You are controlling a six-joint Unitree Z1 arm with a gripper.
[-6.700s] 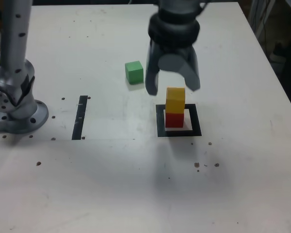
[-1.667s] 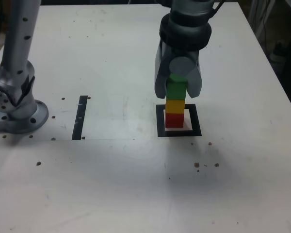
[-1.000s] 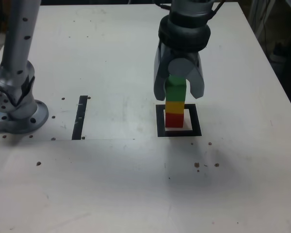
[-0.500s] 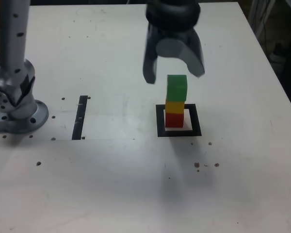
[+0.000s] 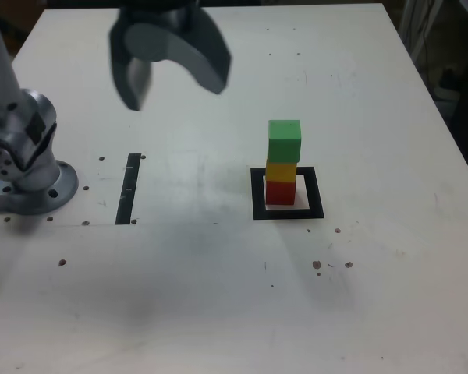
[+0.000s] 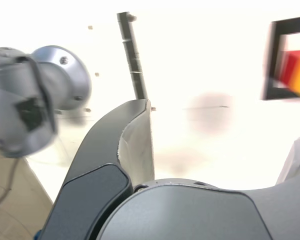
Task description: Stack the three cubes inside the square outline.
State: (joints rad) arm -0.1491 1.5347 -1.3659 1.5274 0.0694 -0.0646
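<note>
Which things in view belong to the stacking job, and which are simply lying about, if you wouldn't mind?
Job:
- green cube
- yellow cube
- red cube
- black square outline
- gripper

Lying about:
- black strip

Gripper (image 5: 177, 97) now well apart from the stack, toward the exterior view's left.

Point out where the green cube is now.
In the exterior view, right of centre, the green matte cube tops the yellow cube, above the black square outline.

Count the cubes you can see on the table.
3: red at the bottom, inside the square outline; yellow on it; green on top.
</note>
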